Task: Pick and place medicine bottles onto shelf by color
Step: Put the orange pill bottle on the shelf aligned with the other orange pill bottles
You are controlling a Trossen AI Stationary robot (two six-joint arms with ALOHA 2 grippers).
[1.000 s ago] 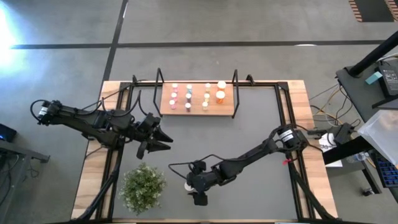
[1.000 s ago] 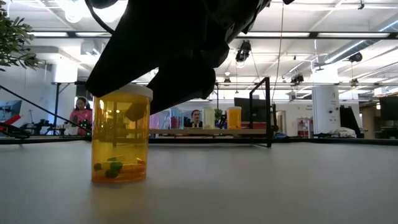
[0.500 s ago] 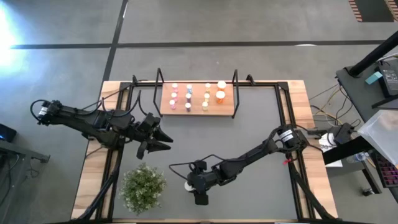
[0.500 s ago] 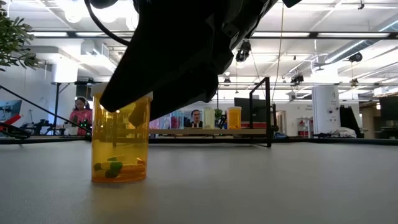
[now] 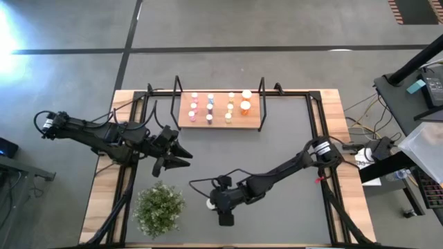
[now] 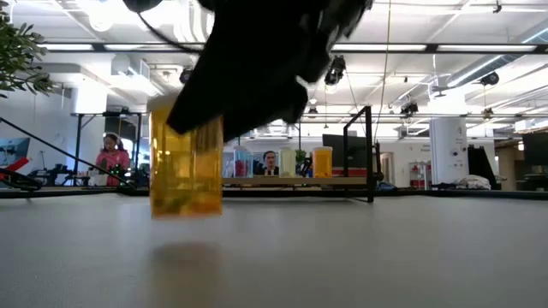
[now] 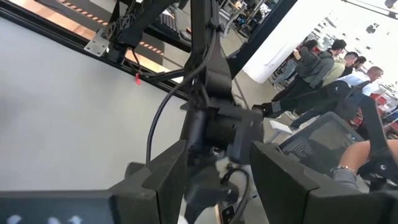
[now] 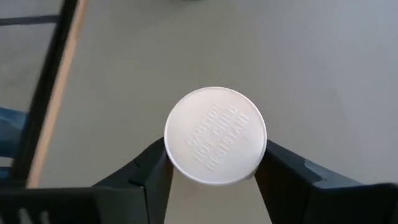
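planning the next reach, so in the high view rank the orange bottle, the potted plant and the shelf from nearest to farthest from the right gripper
1. Orange bottle: gripped by its white cap in the right gripper, lifted off the mat, near the table's front edge.
2. Potted plant: just beside the gripper, toward the left arm's side, at the front.
3. Shelf: farthest, at the table's back edge.

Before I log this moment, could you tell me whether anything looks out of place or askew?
Nothing stands out. The right claw grips an orange bottle by its cap, upright, just off the table. The bottles on the shelf stand upright in rows.
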